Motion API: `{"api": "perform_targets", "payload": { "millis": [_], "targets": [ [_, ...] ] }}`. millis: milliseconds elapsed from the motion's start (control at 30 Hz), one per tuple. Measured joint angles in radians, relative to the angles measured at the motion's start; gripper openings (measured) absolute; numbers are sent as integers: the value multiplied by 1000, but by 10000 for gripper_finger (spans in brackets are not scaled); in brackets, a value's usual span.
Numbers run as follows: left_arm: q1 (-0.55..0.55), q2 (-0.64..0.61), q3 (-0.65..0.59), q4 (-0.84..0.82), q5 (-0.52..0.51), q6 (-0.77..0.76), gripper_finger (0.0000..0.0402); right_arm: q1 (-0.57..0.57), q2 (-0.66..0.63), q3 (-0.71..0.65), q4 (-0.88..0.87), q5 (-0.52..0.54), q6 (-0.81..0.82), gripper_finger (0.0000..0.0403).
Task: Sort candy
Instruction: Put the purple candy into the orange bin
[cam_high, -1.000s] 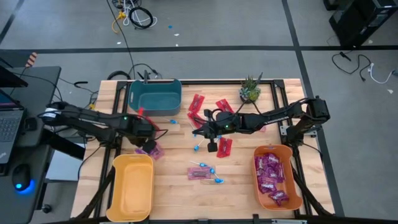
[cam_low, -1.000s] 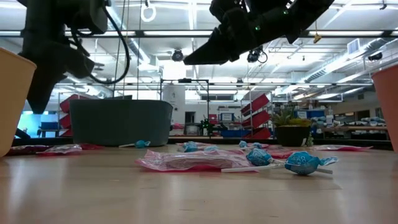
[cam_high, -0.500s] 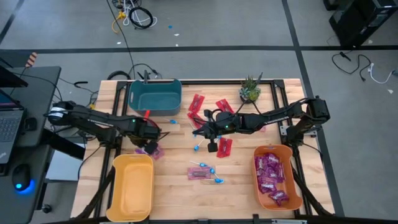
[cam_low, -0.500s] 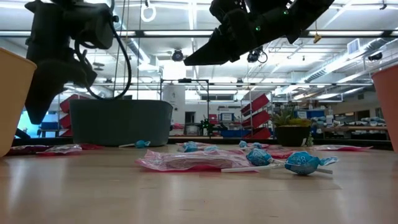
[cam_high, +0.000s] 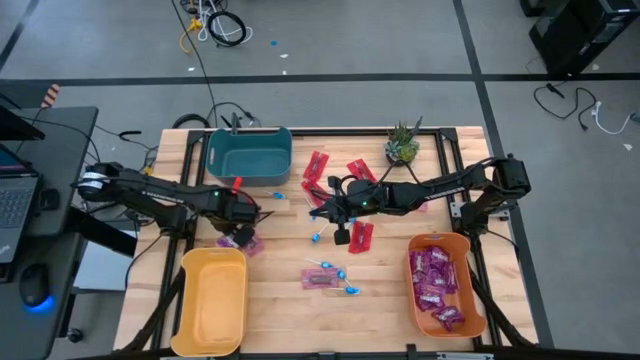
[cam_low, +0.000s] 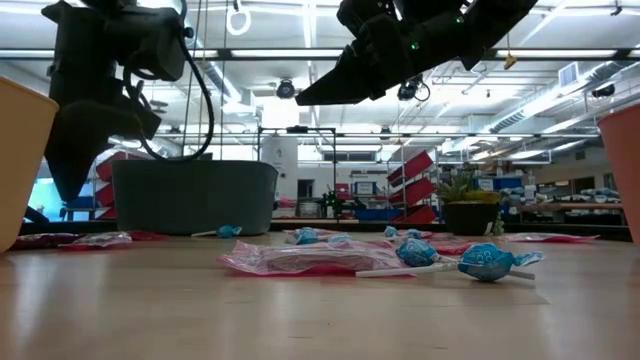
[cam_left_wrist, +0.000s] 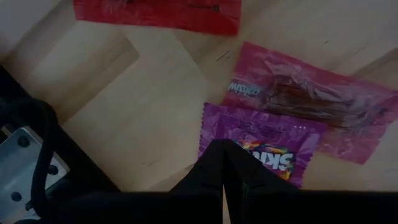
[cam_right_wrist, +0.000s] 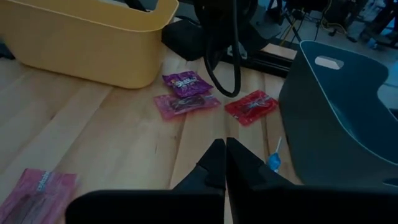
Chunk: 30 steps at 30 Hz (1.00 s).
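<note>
Wooden slats of the desk (cam_high: 280, 300) sit on a grey floor strewn with cables, and both arms are up over the middle of the action. Left gripper (cam_high: 240, 226) hovers near the front-left area, fingers pressed together with nothing between them, poised right above a purple packet (cam_left_wrist: 258, 144) that lies touching a pink packet (cam_left_wrist: 311, 102), with a flat red packet (cam_left_wrist: 158, 11) just beyond. Right gripper (cam_high: 318, 212) hangs over the desk's centre, its fingers closed too and empty, pointing toward the teal bin (cam_high: 249, 152) at the back left. More red packets (cam_high: 318, 168) are scattered at the back centre, beside the small potted plant (cam_high: 402, 145). Blue lollipops (cam_low: 487, 262) lie toward the front centre next to another pink packet (cam_low: 300, 259), and 1 lollipop (cam_right_wrist: 273, 162) rests just beside the teal bin's wall. Yellow bin (cam_high: 212, 300) stands front left, showing no candy inside from above. Orange bin (cam_high: 445, 285) at front right already carries a heap of purple-magenta packets (cam_high: 435, 280).
</note>
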<state>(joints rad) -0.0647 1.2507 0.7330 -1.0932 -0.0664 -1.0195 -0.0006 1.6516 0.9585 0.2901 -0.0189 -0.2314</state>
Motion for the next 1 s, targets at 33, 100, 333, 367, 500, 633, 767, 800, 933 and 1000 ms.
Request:
{"api": "perform_targets", "payload": {
  "millis": [33,100,333,367,500,633,767,800,933,1000],
  "targets": [
    [0,0,0,3,-1,0,0,0,0,0,0,0,0,0],
    [1,0,0,6,-8,7,0,0,0,0,0,0,0,0],
    [1,0,0,78,-12,21,0,0,0,0,0,0,-4,0],
    [1,0,0,80,-14,21,0,0,0,0,0,0,-4,0],
    [1,0,0,79,-14,11,0,0,0,0,0,0,-4,0],
    [1,0,-17,85,-14,-8,0,0,0,0,0,0,-5,0],
    [1,-1,-57,115,-7,-60,0,0,0,0,0,0,-5,0],
    [0,-1,-65,117,-6,-63,0,0,0,0,0,0,-5,0],
    [0,-1,-80,124,-6,-88,0,0,0,0,0,0,-7,0],
    [0,-1,-85,121,-5,-91,0,0,0,0,0,0,-7,0]
  ]
}}
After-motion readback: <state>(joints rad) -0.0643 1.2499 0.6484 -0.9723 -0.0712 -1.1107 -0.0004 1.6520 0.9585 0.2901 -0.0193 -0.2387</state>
